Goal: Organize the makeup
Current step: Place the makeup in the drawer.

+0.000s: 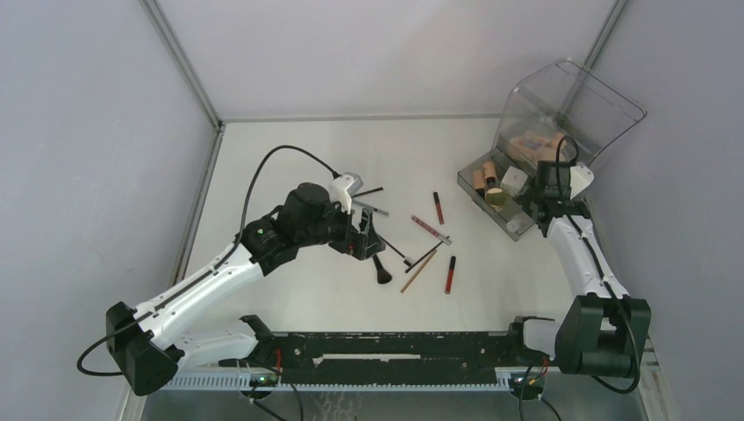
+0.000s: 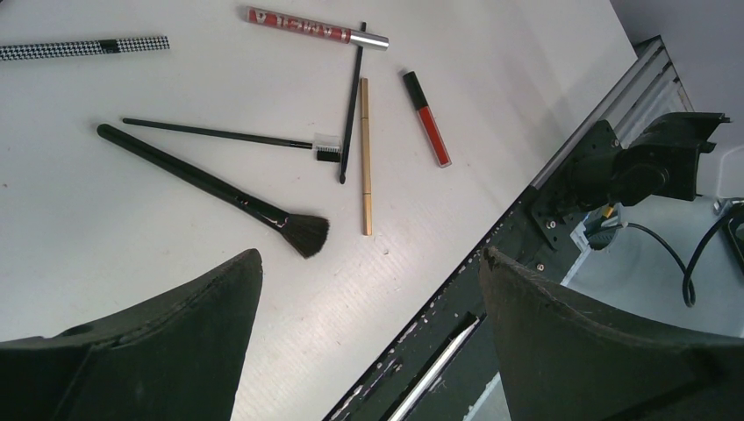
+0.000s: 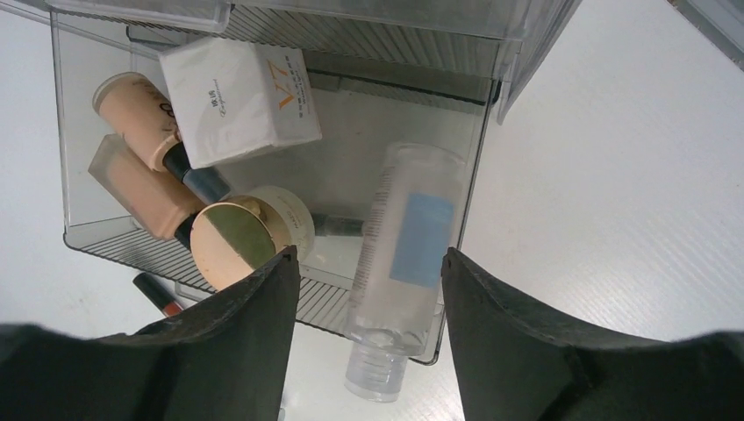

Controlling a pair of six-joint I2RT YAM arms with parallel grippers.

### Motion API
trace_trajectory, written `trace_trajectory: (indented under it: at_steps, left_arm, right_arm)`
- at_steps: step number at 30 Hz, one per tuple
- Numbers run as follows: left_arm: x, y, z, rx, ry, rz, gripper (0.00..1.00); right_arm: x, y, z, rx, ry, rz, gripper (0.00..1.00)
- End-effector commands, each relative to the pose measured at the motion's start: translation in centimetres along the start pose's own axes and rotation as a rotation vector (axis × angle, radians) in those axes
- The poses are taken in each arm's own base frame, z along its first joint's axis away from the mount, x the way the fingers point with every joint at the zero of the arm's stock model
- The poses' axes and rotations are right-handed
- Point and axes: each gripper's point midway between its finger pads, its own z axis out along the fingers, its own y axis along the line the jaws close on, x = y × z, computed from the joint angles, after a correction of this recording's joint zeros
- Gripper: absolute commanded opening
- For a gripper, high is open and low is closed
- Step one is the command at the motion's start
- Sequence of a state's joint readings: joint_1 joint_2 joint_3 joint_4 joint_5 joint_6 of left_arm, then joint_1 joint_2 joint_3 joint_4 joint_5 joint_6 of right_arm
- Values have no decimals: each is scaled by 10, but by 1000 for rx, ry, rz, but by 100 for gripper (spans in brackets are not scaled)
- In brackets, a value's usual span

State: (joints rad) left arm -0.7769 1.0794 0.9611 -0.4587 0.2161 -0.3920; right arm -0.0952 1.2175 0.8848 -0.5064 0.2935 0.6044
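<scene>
Left claw (image 2: 370,256): I see it spread wide and empty, hovering over the table (image 2: 105,246).
Right claw (image 3: 368,259): fingers apart above the drawer (image 3: 491,123), clamped on nothing I can see.
Clear bottle (image 3: 405,254): lies below, between my right fingers, one end past the drawer's front wall.
Drawer contents: white box (image 3: 241,96), gold compact (image 3: 232,241), tan bottles (image 3: 140,189).
Table: brush (image 2: 211,189), gold pencil (image 2: 366,158) and red gloss (image 2: 427,118) lie loose, near one another.
</scene>
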Motion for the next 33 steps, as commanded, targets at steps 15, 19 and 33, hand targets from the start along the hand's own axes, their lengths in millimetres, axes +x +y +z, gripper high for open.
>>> trace_trajectory:
  at_steps: [15,19,33]
  left_arm:
    - [4,-3,4,29,-3,4,96]
    - [7,-4,7,42,4,-5,96]
    - [12,-5,15,57,15,-40,96]
  right_arm:
    - [8,14,-42,-216,-15,-97,1]
    - [28,8,-38,-221,45,-124,0]
    - [35,6,-19,-168,77,-189,0]
